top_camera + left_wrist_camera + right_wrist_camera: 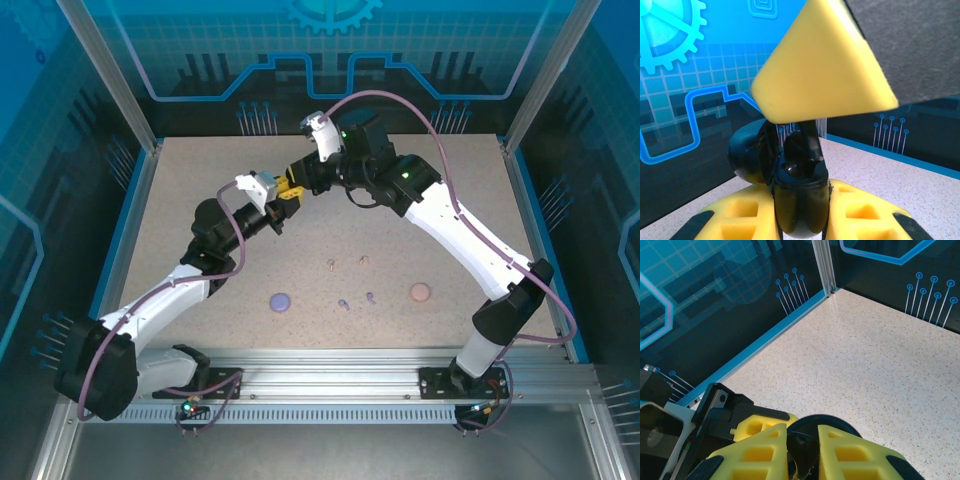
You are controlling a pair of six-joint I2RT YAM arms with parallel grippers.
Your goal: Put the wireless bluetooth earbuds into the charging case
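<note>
My left gripper (287,204) is shut on the black charging case (800,205), held above the table's far middle with its lid (747,155) swung open to the left. My right gripper (297,180) meets it from above; one of its yellow fingers (825,65) looms over the case. Between the right gripper's fingers (802,447) sits a small glossy black piece (806,452) that looks like a black earbud, at the case's mouth (832,421). Two pinkish-beige earbuds (331,265) (363,260) and two lilac earbuds (343,303) (370,296) lie loose on the table.
A shut lilac case (280,301) and a shut pinkish-beige case (420,292) rest nearer the front of the speckled table (440,200). Blue-edged walls and metal posts (822,265) close in the far side.
</note>
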